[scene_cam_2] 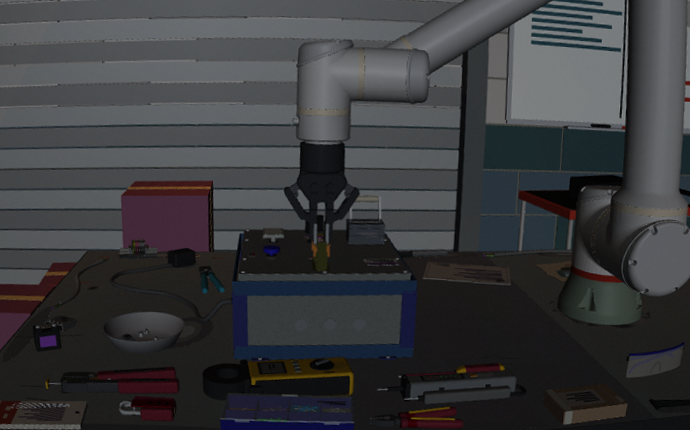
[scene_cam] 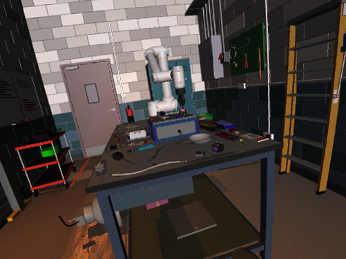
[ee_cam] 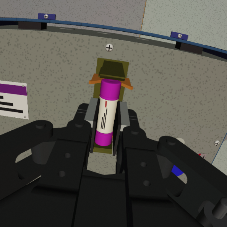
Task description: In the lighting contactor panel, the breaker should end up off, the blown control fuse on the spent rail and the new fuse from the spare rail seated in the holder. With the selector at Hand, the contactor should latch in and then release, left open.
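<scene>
The olive fuse holder [ee_cam: 110,84] is partly hidden behind the fuse and my fingers. Its orange clip shows at the far end. A control fuse [ee_cam: 107,112] with magenta caps and a white printed body lies lengthwise over the holder, clamped in my closed gripper [ee_cam: 105,125]. Whether the fuse rests in the holder or sits just above it, I cannot tell. The holder sits near the middle of the contactor panel [scene_cam_2: 323,296], a blue box with a grey top face. A blue knob [scene_cam_2: 270,250] stands on the panel's left part.
A grey slatted wall rises behind the panel. A small grey carrier with a handle [scene_cam_2: 365,228] stands at the panel's back right corner. A bowl [scene_cam_2: 144,330], a yellow meter [scene_cam_2: 300,373] and hand tools [scene_cam_2: 453,384] lie on the table in front. The arm's base [scene_cam_2: 603,276] stands to the right.
</scene>
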Available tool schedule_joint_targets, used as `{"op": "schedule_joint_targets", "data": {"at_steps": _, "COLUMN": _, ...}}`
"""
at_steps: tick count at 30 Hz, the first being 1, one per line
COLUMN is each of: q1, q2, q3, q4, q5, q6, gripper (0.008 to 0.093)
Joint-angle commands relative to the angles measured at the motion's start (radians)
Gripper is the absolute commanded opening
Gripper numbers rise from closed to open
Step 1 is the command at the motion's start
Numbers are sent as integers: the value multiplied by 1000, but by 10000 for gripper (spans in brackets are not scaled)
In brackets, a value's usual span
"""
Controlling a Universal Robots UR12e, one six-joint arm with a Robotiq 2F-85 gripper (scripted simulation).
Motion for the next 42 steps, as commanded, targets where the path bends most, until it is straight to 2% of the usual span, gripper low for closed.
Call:
{"op": "schedule_joint_targets", "data": {"at_steps": 1, "q1": 0, "q2": 0, "q3": -1, "q4": -1, "q5": 0, "q6": 0, "gripper": 80}}
{"op": "schedule_joint_targets", "data": {"at_steps": 16, "q1": 0, "q2": 0, "q3": 0, "q4": -1, "q5": 0, "q6": 0, "gripper": 80}}
{"op": "schedule_joint_targets", "data": {"at_steps": 33, "q1": 0, "q2": 0, "q3": 0, "q4": -1, "q5": 0, "q6": 0, "gripper": 420}}
{"op": "schedule_joint_targets", "data": {"at_steps": 42, "q1": 0, "q2": 0, "q3": -1, "q4": -1, "q5": 0, "q6": 0, "gripper": 420}}
